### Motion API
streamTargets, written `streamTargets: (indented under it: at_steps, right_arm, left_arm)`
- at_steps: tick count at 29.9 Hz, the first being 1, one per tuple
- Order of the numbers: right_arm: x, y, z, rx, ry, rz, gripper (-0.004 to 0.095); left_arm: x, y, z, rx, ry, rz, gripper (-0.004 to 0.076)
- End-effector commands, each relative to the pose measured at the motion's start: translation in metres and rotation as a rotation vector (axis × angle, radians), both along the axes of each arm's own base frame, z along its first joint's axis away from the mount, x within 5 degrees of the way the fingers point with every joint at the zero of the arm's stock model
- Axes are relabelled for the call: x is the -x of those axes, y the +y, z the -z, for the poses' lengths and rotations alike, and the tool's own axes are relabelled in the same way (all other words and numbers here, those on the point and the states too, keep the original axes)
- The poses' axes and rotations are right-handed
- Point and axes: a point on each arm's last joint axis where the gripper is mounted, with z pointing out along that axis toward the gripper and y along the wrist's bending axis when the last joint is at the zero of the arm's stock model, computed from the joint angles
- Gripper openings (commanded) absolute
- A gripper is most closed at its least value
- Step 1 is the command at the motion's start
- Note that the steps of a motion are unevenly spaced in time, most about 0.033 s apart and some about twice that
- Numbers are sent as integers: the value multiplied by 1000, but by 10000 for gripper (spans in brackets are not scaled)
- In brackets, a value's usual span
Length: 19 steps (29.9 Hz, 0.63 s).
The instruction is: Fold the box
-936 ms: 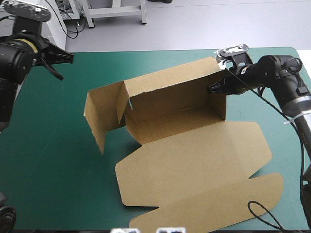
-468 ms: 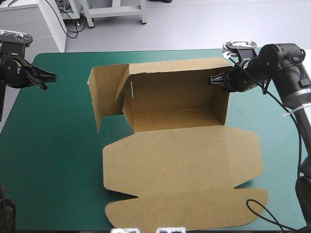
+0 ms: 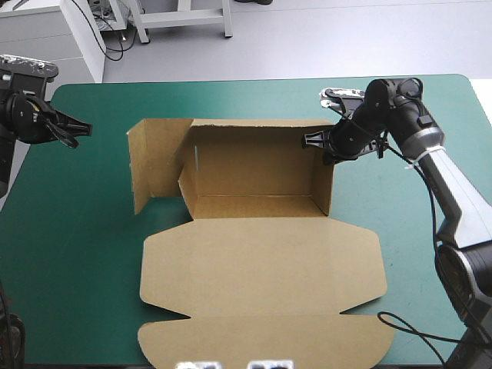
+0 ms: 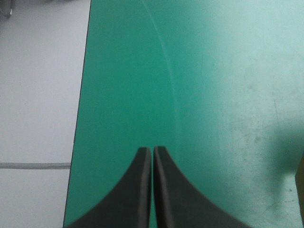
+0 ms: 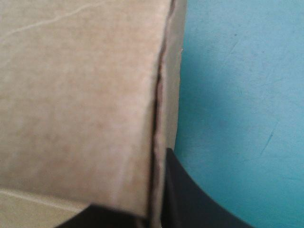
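Since the earlier frames the brown cut-board box has slid leftward and squared up with the edges of the teal-green table cover. The black-finned right gripper has come in from the right with it, while the black-finned left gripper has moved lower near the left edge.

The cover is a smooth, matte sheet with rounded far corners, bare all around the box. In the left wrist view it looks faintly scuffed and is crossed by 1 thin, pale, curved line. Beyond its far and left edges lies a pale grey floor.

The box sits at the cover's middle and reaches to the near edge. Its back wall stands upright and 1 side wall is raised at the right end. At the left end 2 flaps stand, the outer one swung open. The broad front panel, with its round-ended lid strip, lies flat toward the near edge.

The right gripper is clamped on the top far corner of the right side wall. In the right wrist view the board's edge runs between its 2 fingers, with 1 finger showing on the outer face. The left gripper hangs over bare cover, well apart from the box, its 2 fingers pressed together and holding nothing.
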Motion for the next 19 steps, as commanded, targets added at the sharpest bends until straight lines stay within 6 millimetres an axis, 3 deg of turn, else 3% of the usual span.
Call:
streamTargets:
  at_steps: [1,6,13,19]
  right_arm:
    - [-2,-4,-8,42,-54,5,1]
    - [-18,0,4,25,-102,7,1]
    - [-36,5,3,-11,-251,22,21]
    - [-39,5,1,-11,-304,17,236]
  left_arm:
    - [10,-2,-21,12,-115,16,0]
    - [10,-2,-20,16,-108,16,0]
    - [12,-2,-18,18,-82,10,0]
    - [11,-2,-19,3,-83,19,0]
